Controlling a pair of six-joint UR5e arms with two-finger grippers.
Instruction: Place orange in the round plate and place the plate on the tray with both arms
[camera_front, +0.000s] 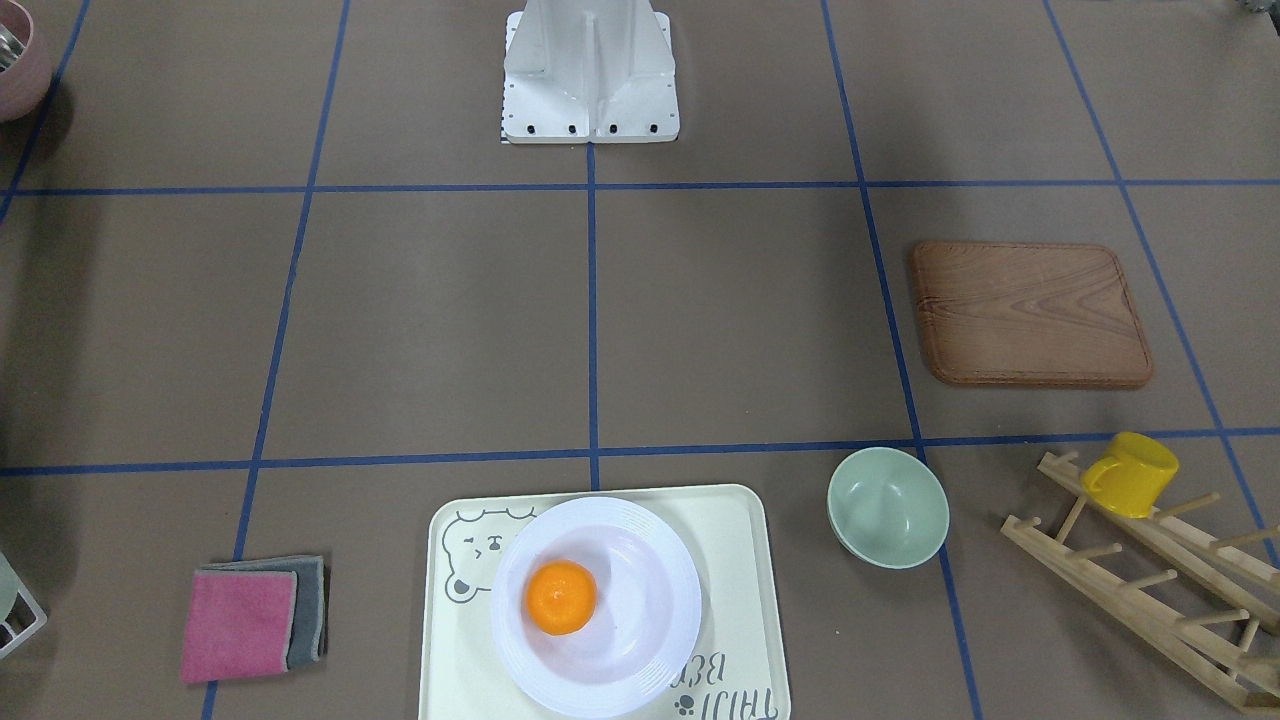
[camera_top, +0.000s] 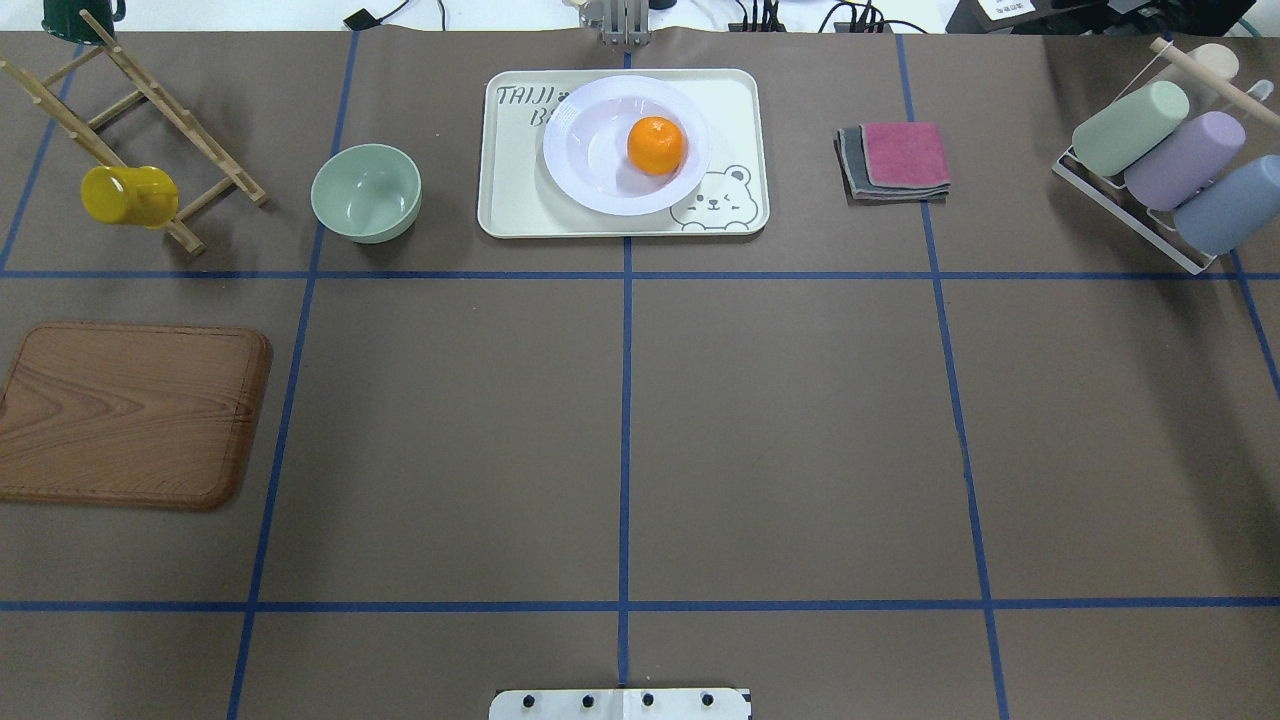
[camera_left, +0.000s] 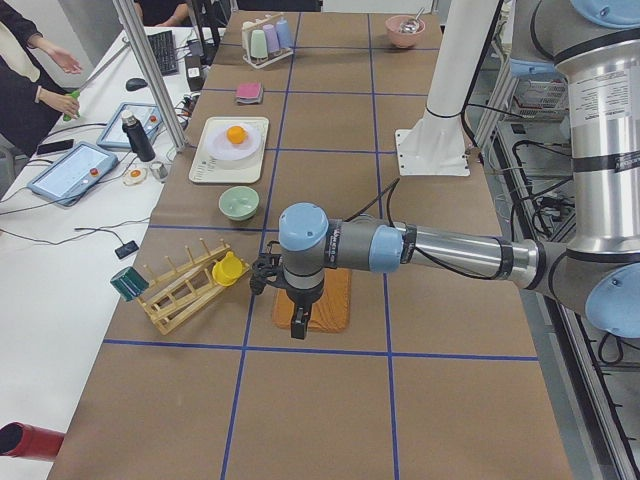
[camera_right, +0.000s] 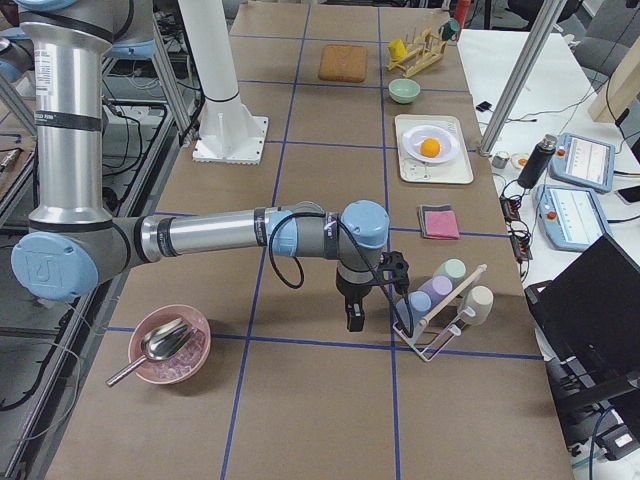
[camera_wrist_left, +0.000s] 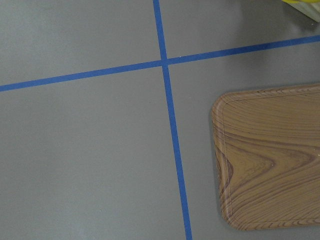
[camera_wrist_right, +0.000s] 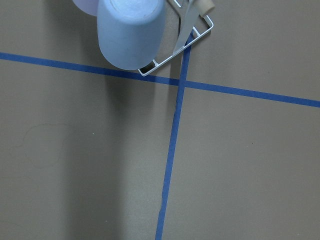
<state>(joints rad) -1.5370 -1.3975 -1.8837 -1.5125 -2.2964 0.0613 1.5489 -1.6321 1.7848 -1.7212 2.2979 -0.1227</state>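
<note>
The orange (camera_front: 561, 597) (camera_top: 656, 145) lies in the white round plate (camera_front: 650, 610) (camera_top: 590, 140). That plate rests on the cream bear tray (camera_front: 735, 540) (camera_top: 730, 110) at the table's far edge. Neither arm is near them. My left gripper (camera_left: 300, 322) hangs beside the wooden board, and my right gripper (camera_right: 354, 318) hangs beside the cup rack. Both show only in the side views, so I cannot tell whether they are open or shut. The wrist views show table, tape lines, a board corner and a blue cup.
A pale-green bowl (camera_top: 366, 192) sits left of the tray and folded cloths (camera_top: 900, 158) sit right of it. A wooden board (camera_top: 130, 412), a yellow mug (camera_top: 128, 195) on a peg rack, a cup rack (camera_top: 1160, 160) and a pink bowl (camera_right: 168, 345) stand around.
</note>
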